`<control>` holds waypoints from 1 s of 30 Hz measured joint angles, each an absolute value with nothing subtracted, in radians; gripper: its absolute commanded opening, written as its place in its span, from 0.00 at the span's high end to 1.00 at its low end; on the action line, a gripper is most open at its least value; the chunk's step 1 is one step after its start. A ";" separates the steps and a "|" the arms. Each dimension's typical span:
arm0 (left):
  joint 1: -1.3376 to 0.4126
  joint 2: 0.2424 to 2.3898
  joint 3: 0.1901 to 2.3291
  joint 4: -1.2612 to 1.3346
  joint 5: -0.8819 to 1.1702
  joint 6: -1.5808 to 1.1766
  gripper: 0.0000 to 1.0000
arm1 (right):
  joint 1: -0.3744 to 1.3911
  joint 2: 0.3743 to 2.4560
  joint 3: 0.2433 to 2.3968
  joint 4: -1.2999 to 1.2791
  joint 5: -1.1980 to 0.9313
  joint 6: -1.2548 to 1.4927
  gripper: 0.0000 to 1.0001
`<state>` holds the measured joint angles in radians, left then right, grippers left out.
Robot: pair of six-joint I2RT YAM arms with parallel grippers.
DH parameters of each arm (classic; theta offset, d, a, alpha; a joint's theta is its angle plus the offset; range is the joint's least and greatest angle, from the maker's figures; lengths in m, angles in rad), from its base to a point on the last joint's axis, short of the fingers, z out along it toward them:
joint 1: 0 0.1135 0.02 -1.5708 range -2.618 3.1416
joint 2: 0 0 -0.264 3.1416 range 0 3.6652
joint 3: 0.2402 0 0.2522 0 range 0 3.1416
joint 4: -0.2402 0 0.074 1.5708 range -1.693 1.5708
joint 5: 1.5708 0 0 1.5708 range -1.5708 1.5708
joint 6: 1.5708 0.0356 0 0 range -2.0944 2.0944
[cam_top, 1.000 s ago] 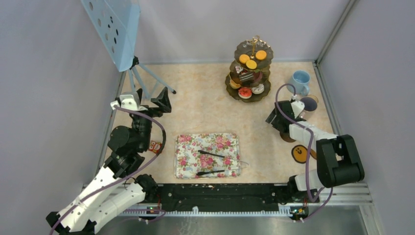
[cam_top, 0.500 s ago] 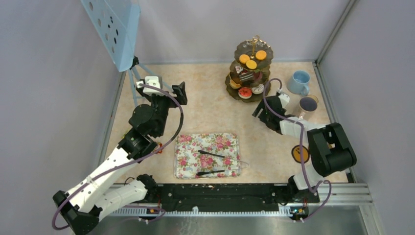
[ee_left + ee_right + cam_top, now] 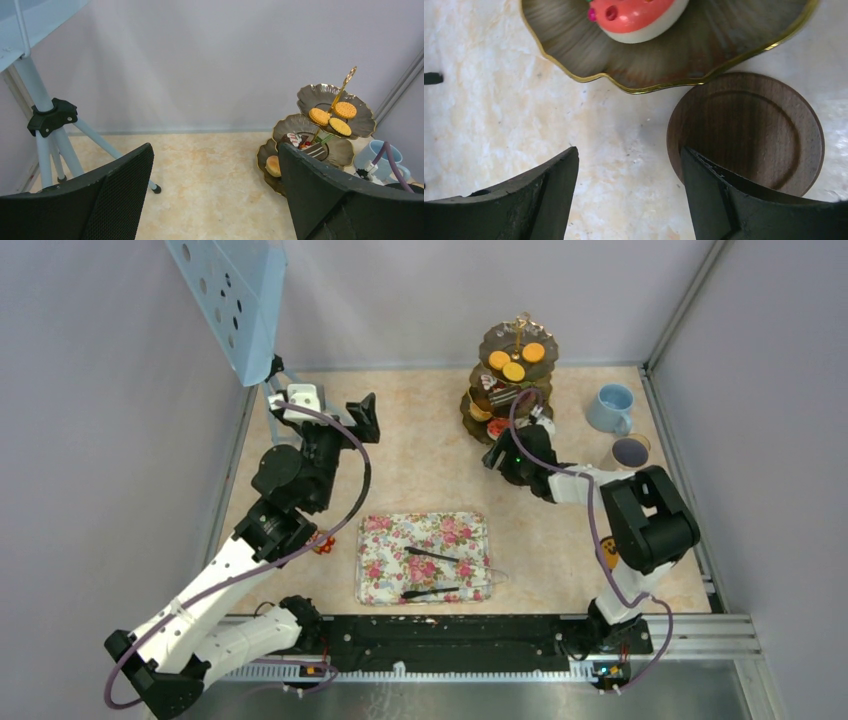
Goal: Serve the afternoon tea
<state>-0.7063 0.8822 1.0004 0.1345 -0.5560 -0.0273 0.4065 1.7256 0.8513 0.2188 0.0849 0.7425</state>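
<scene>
The dark scalloped three-tier stand (image 3: 489, 429) with its gold handle stands at the back right. Orange rounds (image 3: 514, 371) lie on the top tier, cake slices (image 3: 503, 396) on the middle one and donuts below. My right gripper (image 3: 503, 453) is open and low at the front rim of the bottom tier. In the right wrist view it (image 3: 629, 162) faces the plate rim (image 3: 574, 75), a pink donut (image 3: 639, 15) and a round wooden coaster (image 3: 749, 130). My left gripper (image 3: 328, 418) is open and raised at the back left, and it (image 3: 215, 160) looks toward the stand (image 3: 306, 99). A light-blue cup (image 3: 612, 407) and a cup with dark contents (image 3: 630, 452) stand to the right.
The floral tray (image 3: 380, 570) with black tongs (image 3: 440, 575) lies at the front middle. A tripod (image 3: 275, 390) with a blue perforated panel (image 3: 235, 300) stands at the back left. An orange and black coaster (image 3: 610, 555) lies near the right arm. Walls close in the back, left and right.
My right gripper has moved left from beside the cups to the front of the stand. My left arm has swung toward the back, and then held nearly still.
</scene>
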 measured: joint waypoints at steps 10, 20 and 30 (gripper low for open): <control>-0.706 0.863 0.988 0.189 -0.492 0.087 0.01 | 0.498 1.758 0.879 0.243 0.019 0.728 0.27; -0.706 0.776 0.875 0.252 -0.468 0.123 0.01 | 0.560 1.771 0.919 0.197 -0.024 0.701 0.26; -0.706 0.739 0.837 0.257 -0.437 0.121 0.01 | 0.570 1.655 0.933 0.051 -0.089 0.564 0.20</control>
